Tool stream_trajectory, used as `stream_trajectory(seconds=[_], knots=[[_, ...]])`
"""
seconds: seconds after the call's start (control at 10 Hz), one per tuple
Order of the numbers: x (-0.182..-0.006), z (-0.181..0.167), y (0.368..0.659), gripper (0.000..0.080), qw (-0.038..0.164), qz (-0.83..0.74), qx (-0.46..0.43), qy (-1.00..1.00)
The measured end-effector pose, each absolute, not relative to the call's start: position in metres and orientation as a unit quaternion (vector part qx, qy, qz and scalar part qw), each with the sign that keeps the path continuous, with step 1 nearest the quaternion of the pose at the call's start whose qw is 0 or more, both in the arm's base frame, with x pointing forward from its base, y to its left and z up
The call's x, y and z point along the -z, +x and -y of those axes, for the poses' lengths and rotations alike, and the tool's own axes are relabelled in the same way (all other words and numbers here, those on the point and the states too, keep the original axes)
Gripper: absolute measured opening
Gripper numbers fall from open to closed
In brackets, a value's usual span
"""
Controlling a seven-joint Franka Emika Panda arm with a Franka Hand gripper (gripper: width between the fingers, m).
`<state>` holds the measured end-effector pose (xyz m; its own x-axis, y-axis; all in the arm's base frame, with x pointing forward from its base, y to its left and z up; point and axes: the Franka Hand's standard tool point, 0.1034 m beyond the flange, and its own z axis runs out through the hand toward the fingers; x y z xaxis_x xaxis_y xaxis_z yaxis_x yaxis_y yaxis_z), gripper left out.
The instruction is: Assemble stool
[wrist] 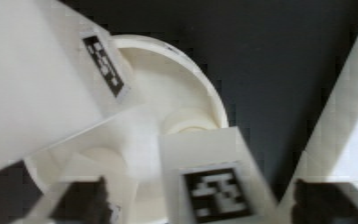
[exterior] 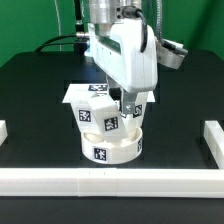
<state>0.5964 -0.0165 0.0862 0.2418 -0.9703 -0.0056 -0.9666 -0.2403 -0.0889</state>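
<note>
The round white stool seat [exterior: 110, 150] lies near the table's front with its sockets up. Three blocky tagged legs stand on it: one at the exterior view's left [exterior: 92, 112], a tilted one in the middle and one at the right. My gripper [exterior: 128, 104] comes down from above onto the middle leg. In the wrist view this leg [wrist: 208, 180] fills the space between my fingers [wrist: 73, 200], and the jaws stand partly open at its sides. The seat's curved rim [wrist: 179, 72] and another leg [wrist: 51, 90] show behind it.
White border rails run along the front [exterior: 110, 181], the exterior view's left [exterior: 3, 128] and right [exterior: 214, 136]. The marker board [exterior: 76, 93] lies behind the seat, mostly hidden by the arm. Another white part [wrist: 345, 110] shows at the wrist view's edge.
</note>
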Motion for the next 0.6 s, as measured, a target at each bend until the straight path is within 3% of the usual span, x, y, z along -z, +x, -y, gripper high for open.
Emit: stream_trajectory(seconds=[0.1,0.6], knots=[[-0.087,0.016,0.596,0.0607,0.036,-0.615,0.022,-0.788],[-0.103,0.021,0.596,0.0649,0.041,-0.603,0.011,-0.797]])
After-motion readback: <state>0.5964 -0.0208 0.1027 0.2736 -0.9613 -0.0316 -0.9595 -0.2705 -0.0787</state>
